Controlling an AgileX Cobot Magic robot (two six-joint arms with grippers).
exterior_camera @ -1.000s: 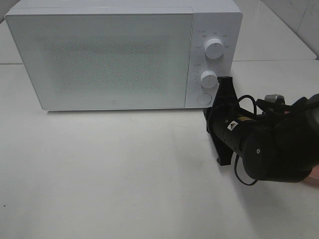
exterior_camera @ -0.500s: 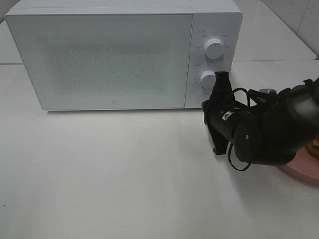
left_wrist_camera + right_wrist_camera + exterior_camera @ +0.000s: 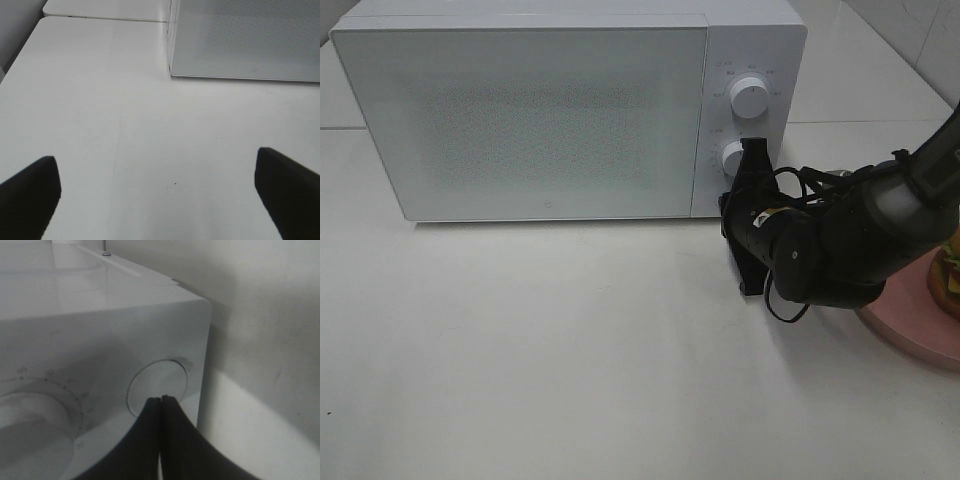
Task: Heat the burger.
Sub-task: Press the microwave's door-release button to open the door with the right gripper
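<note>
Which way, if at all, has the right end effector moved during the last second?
Yes. The right end effector moved left in the exterior view, toward the microwave; it now covers the round button below the lower knob.

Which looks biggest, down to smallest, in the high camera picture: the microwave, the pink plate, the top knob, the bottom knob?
microwave: largest
pink plate: next, though partly hidden and cut off
top knob and bottom knob: look alike, not ranked

1. Right arm [image 3: 840,245]: centre-right of the overhead frame, reaching left.
2. Right gripper [image 3: 161,401]: jaws pressed together, no gap.
3. Left gripper [image 3: 160,200]: jaws spread wide, at the lower frame corners.
</note>
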